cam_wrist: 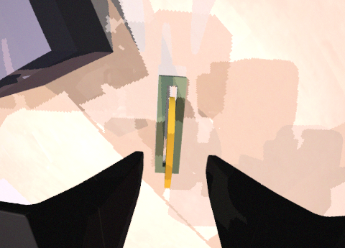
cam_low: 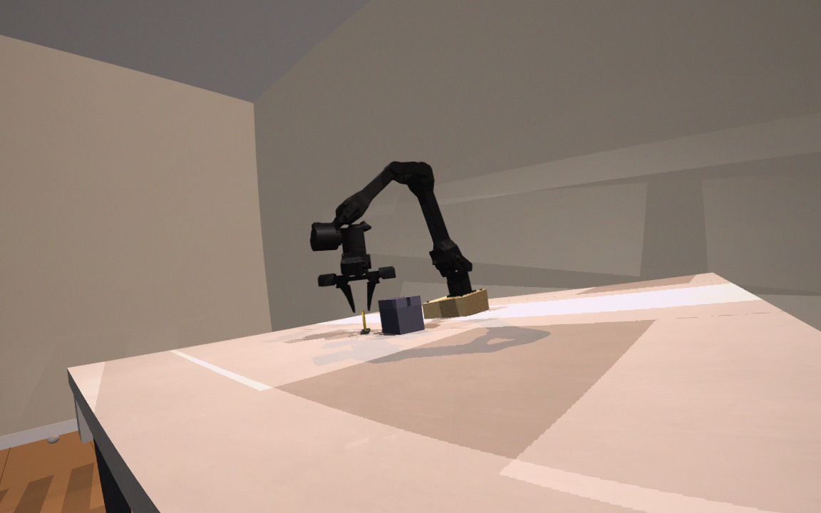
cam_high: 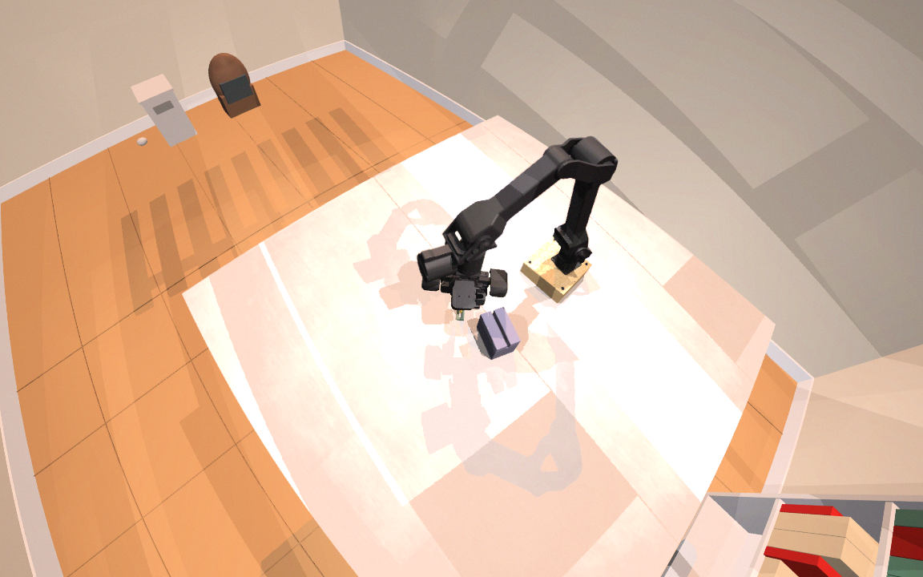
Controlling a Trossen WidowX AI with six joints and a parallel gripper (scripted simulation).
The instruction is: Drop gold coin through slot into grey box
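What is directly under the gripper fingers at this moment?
Under the open gripper, the gold coin stands on its edge in the dark-green holder, not yet touched. The grey box sits beside them. The holder's floor beneath the coin is hidden.

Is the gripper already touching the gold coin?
Apart. The exterior view shows the gripper above the coin, fingertips just short of its top edge, open.

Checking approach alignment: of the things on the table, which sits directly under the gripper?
The thin gold coin, on edge in its dark-green holder, lies below the open gripper; the grey slotted box stands off to one side.
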